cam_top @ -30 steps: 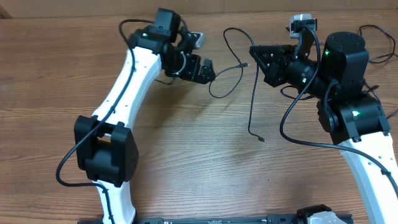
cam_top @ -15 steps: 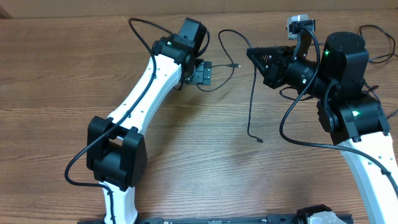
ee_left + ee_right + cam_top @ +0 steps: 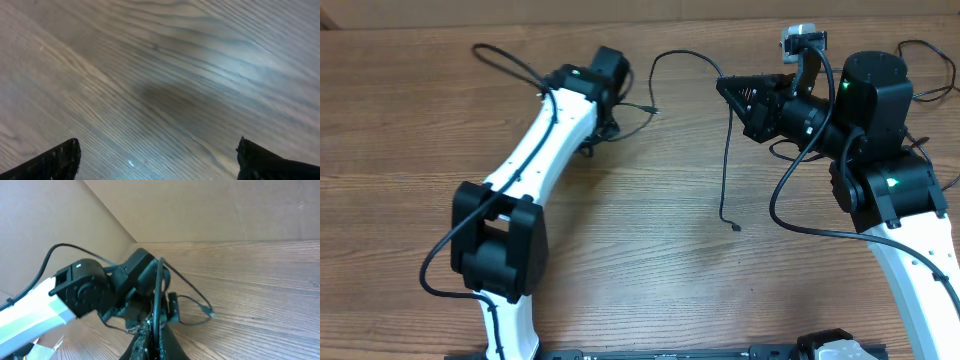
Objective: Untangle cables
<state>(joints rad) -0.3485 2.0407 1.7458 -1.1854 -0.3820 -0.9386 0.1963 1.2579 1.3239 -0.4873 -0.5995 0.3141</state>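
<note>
A thin black cable (image 3: pixel 724 150) is pinched in my right gripper (image 3: pixel 724 86), which is held above the table at the back right. One part hangs down to a small plug (image 3: pixel 736 227) on the wood. The other part arcs up and left (image 3: pixel 670 53) to a plug (image 3: pixel 653 110) beside my left gripper (image 3: pixel 603 128). In the right wrist view the cable (image 3: pixel 159 290) runs up from between the shut fingers (image 3: pixel 156 340), and the plug (image 3: pixel 211 314) lies on the table. The left wrist view shows my left fingers (image 3: pixel 157 152) wide apart over bare, blurred wood.
Thick black robot cables loop by the right arm (image 3: pixel 782 195) and at the back right (image 3: pixel 920 48). Another loops above the left arm (image 3: pixel 510 62). A cardboard wall (image 3: pixel 210 210) stands behind the wooden table (image 3: pixel 620 260).
My left arm has swung left and a little to the front. The cable's upper loop and its plug have shifted left with it. The right arm and the hanging part have stayed put.
</note>
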